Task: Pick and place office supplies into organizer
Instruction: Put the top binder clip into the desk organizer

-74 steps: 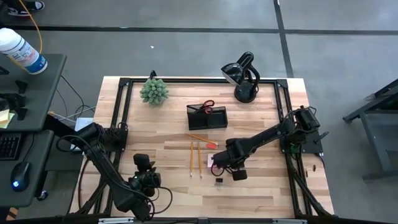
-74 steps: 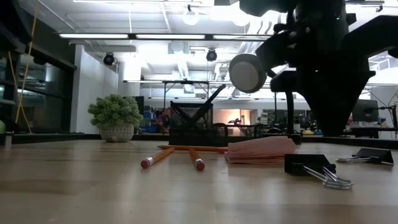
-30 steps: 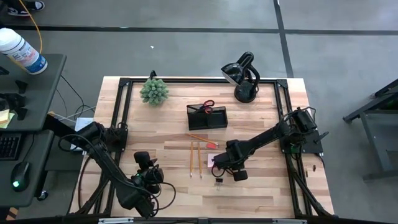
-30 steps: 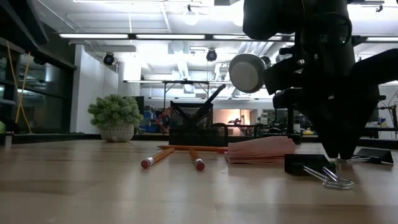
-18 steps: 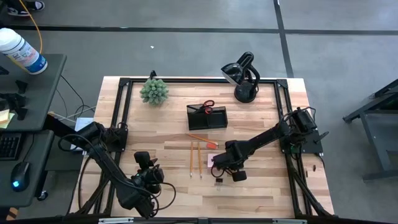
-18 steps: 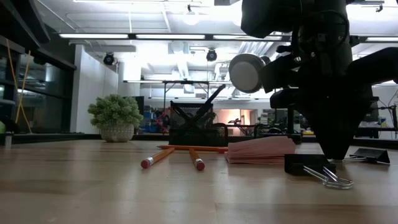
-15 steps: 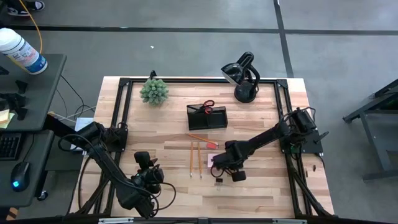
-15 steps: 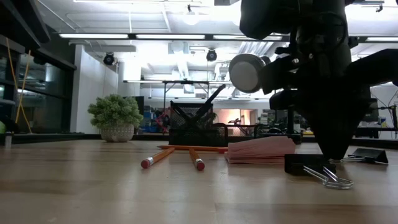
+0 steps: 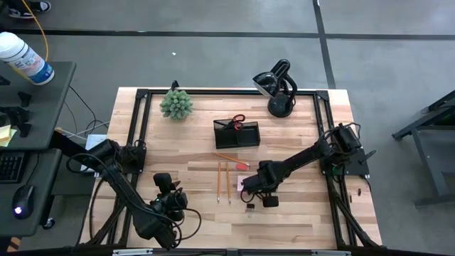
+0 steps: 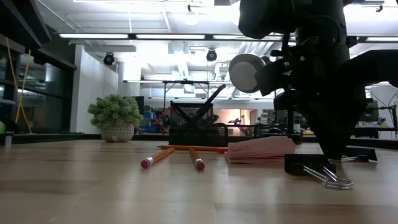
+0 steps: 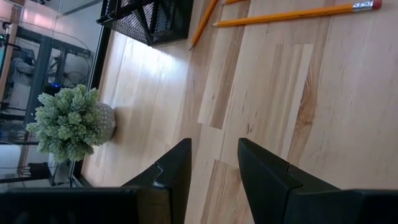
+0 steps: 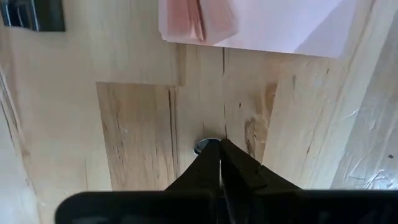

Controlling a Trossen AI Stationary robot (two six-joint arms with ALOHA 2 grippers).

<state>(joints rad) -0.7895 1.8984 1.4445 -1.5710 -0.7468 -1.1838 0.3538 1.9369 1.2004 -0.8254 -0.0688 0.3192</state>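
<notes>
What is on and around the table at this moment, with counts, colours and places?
organizer: one, black mesh, table's far middle, red-handled scissors in it
pencils: three, yellow-orange, mid-table, near side of organizer
sticky-note pad: one, pink, right of pencils
binder clips: two seen, black, near the pad
plant: one, green, far left corner
desk lamp: one, black, far right
bottle: one, white and blue, on side desk at left
left pincer: open, parked near edge, left side
right pincer: shut on a clip's wire handle, beside the pad
</notes>
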